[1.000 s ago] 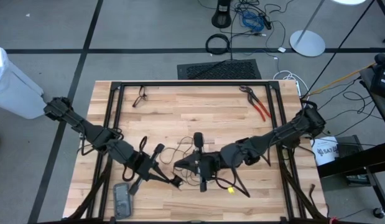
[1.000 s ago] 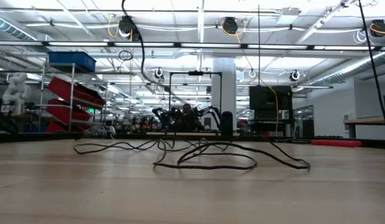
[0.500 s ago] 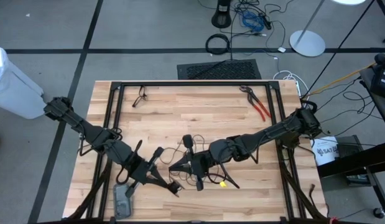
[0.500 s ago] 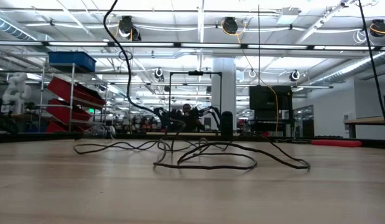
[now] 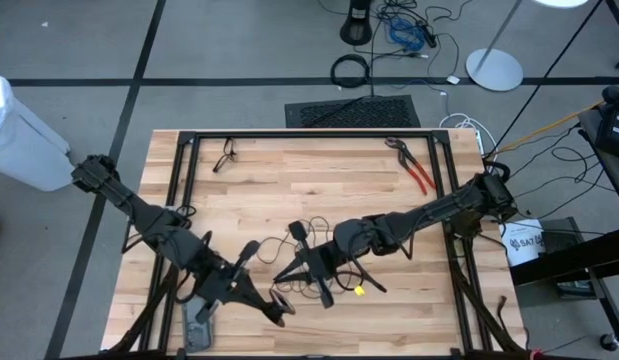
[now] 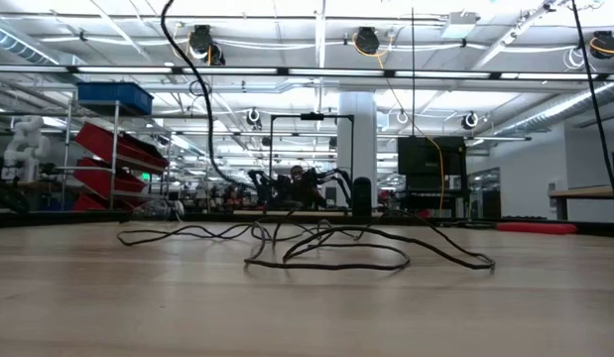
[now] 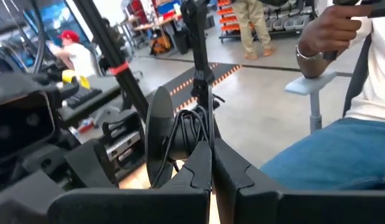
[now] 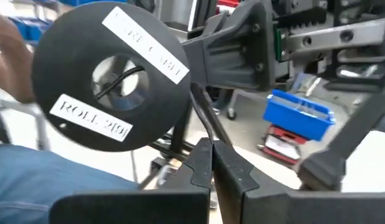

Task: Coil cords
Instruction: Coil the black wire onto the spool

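A: What takes up the most room?

B: The wooden table (image 5: 319, 190), with a black frame (image 5: 309, 134) lying on it. Both dark arms reach over its near half.

A: Where are the arms?

B: The left arm comes in from the far-left corner, and the left gripper (image 5: 280, 317) is raised high near the table's front edge. The right arm stretches in from the right side, and the right gripper (image 5: 281, 279) sits near the middle, just beside the left one.

A: Fingers?

B: Both pairs are clenched together. In the left wrist view the fingers (image 7: 201, 171) meet in a point, and the right wrist view shows its fingers (image 8: 208, 165) pressed together the same way. I cannot tell whether either pinches anything.

A: And the cord?

B: The thin black cord (image 5: 289, 242) lies in loose loops on the table's middle, by the two grippers. The low view shows it sprawled flat across the wood (image 6: 326, 260).

A: Smaller things?

B: Red-handled pliers (image 5: 413, 166) near the far-right corner, and a grey flat object (image 5: 197, 322) at the front left.
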You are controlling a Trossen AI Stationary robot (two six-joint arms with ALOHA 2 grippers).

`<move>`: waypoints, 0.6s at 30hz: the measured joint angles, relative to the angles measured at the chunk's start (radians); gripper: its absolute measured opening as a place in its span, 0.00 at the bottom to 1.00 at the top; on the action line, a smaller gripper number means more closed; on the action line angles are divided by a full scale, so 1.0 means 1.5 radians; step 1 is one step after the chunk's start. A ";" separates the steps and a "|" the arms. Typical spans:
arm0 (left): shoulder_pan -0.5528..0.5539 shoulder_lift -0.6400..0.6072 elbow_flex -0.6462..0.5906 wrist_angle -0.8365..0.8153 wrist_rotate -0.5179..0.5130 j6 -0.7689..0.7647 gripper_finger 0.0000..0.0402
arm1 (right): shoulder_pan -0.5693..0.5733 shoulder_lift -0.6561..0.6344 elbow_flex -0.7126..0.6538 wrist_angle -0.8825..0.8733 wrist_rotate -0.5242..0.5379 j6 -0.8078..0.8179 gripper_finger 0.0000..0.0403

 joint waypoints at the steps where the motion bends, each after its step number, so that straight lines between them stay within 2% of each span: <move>1: -0.002 0.000 0.000 0.004 -0.001 0.007 0.00 | -0.002 0.000 0.000 -0.001 -0.010 0.010 0.00; 7: -0.023 0.000 0.000 0.023 -0.069 0.040 0.00 | -0.005 0.000 0.000 -0.008 -0.074 0.045 0.00; 14: -0.057 0.000 -0.001 0.044 -0.231 0.065 0.00 | -0.004 0.000 0.001 -0.053 -0.093 0.062 0.00; 18: -0.072 -0.009 -0.001 0.032 -0.292 0.065 0.00 | -0.005 -0.001 0.002 -0.068 -0.090 0.068 0.00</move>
